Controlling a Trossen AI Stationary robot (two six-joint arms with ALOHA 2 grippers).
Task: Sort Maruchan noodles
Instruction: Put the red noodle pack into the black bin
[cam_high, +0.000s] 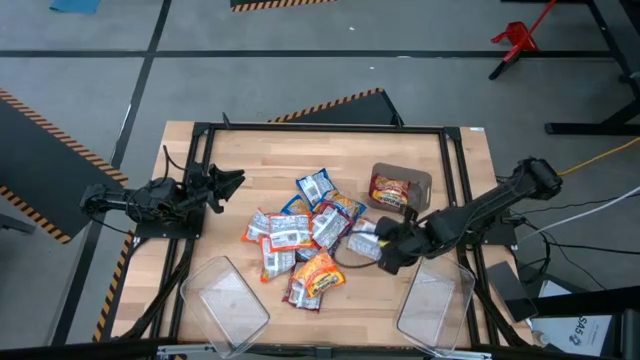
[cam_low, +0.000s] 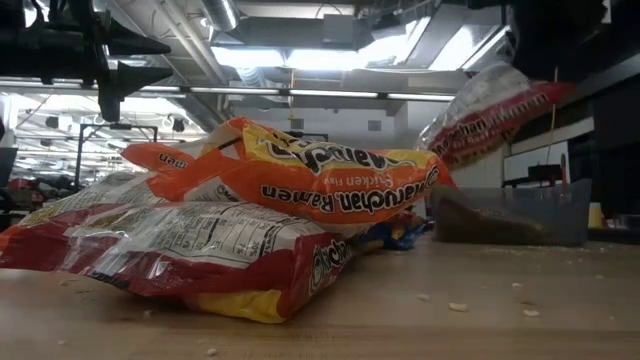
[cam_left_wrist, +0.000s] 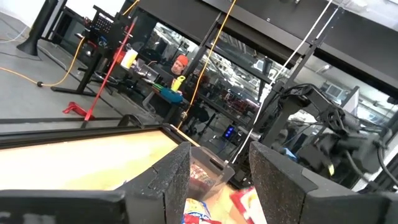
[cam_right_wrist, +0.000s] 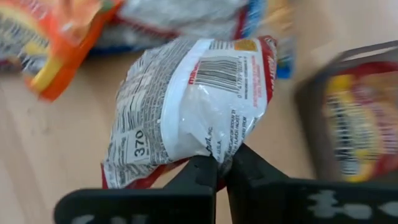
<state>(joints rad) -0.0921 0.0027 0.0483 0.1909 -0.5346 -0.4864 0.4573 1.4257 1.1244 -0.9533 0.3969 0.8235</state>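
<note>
The Maruchan noodle packets lie in a loose heap (cam_high: 305, 235) in the middle of the table, some resting on others; an orange one (cam_low: 310, 185) lies on top at the near side. My right gripper (cam_high: 385, 247) (cam_right_wrist: 222, 163) stands just right of the heap, shut on a red-edged packet (cam_high: 362, 242) (cam_right_wrist: 193, 106) whose white back with barcode faces the wrist camera. My left gripper (cam_high: 235, 182) (cam_left_wrist: 219, 162) hovers open at the table's left, apart from the heap. My right gripper pinches the red-edged packet between its two fingers at one edge (cam_right_wrist: 214, 149), about midway along that edge. The fingers come from the table's right side, slanting down. The packet (cam_low: 490, 105) is lifted clear of the table and tilted, sticking out beyond the fingertips.
A small brown box (cam_high: 400, 188) with a red packet in it stands right of the heap toward the far side. Two clear bins sit at the near edge, one on the left (cam_high: 225, 300) and one on the right (cam_high: 435, 300). A dark frame (cam_high: 320, 128) borders the tabletop.
</note>
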